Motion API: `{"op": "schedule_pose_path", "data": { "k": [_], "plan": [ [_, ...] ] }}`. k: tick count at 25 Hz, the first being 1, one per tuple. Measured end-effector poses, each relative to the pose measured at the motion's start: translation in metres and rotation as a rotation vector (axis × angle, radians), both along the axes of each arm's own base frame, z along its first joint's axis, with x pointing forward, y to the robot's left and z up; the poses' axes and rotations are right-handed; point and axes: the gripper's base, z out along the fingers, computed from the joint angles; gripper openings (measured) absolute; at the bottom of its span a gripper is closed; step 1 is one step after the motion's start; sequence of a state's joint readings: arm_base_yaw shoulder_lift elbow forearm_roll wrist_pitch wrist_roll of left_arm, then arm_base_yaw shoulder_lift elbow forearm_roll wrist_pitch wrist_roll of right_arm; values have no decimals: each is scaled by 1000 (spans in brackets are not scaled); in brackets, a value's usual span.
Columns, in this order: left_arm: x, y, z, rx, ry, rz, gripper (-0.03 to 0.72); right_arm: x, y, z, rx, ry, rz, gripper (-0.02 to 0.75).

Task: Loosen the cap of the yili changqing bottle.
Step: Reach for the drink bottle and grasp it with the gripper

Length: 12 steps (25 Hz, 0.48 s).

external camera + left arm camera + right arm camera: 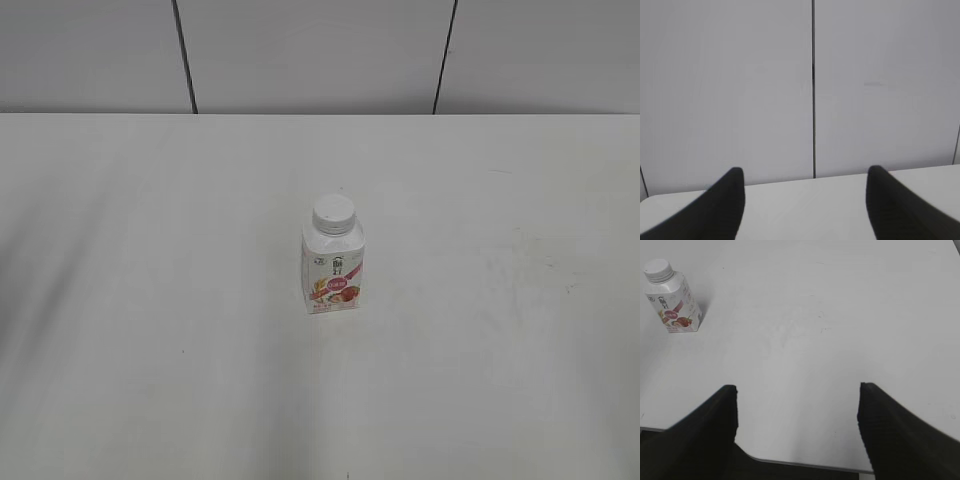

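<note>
Yili changqing bottle (333, 268) stands upright near the middle of the white bench (150, 300), alone, with pale wall panels (310, 55) behind the far edge. Its squarish white body carries a pink-red label with fruit printed low on the front. In the right wrist view the same bottle (674, 302) sits at the upper left, well apart from the right gripper (797, 390), whose two dark fingers (715, 430) are spread wide over the near edge of the bench and hold nothing. Left gripper (805, 177): fingers (720, 205) likewise spread wide and empty, pointed across the bench (805, 205) toward the wall panels (740, 90); the bottle does not appear in this view. Neither arm appears in the exterior view. Cap (333, 214): small, round, white, ribbed at the side, seated on the neck of the bottle.
</note>
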<state>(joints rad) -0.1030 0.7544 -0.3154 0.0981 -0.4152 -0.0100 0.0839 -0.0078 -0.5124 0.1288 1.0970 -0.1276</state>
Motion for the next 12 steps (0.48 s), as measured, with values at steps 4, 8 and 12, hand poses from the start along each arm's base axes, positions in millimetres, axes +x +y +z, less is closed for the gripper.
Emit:
{"op": "schedule_pose_path", "data": {
  "k": [4,8,12],
  "plan": [
    [23,-3,-17,-7,57,-4,470,0,0,0,0,0,0,586],
    [37,-4,-27,-25,77,1,470,0,0,0,1,0,1,586],
    [51,-5,-44,-25,133,1,470,0,0,0,3,0,2,586]
  ]
}}
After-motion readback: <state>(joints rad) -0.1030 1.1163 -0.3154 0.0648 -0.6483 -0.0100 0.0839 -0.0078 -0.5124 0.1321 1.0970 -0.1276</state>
